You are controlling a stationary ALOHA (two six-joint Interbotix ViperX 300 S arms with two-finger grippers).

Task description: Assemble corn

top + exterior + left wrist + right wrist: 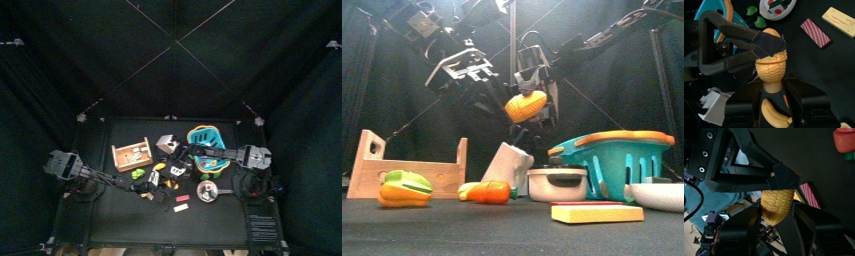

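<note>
Around the middle of the bench, well below both claws, lie a flat yellow block point(596, 213), a green-and-orange toy point(404, 188) and an orange piece point(490, 192). Behind them stand the wooden box point(402, 165) and the teal basket point(616, 160). Held up in the air, the corn point(527, 106) is pinched from both ends: the left claw point(769, 82) closes on one end, the right claw point(777, 214) on the other. The jaws hide much of the cob, so its green parts cannot be made out.
</note>
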